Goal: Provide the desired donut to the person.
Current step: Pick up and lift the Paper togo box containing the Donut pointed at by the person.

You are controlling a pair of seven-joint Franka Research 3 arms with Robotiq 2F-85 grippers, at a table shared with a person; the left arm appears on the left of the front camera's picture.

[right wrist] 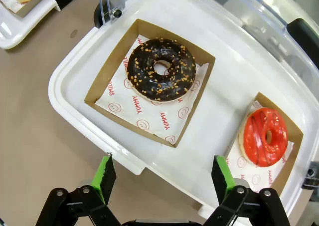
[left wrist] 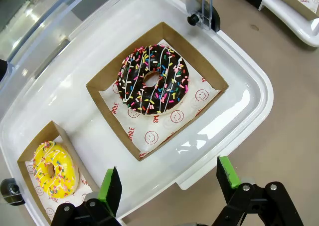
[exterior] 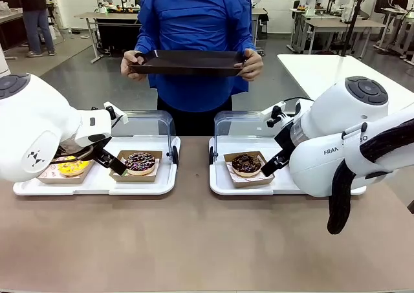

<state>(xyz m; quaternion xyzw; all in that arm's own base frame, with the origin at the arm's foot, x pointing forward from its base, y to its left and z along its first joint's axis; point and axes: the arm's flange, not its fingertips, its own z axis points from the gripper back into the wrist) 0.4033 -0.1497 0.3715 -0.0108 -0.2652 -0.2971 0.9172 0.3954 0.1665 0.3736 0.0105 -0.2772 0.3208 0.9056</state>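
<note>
left wrist view: paper (left wrist: pixel 164 128) under the sprinkled donut (left wrist: pixel 152 80) reads "smile"; left and right jaws stand open.

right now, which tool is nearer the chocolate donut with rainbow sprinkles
Left. The left tool hangs open at the edge of the left tray, right by the sprinkle donut. The right tool is over the other tray, by the nut-topped chocolate donut.

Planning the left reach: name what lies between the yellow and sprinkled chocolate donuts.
Bare white tray between their two cardboard boxes, in the left wrist view.
</note>
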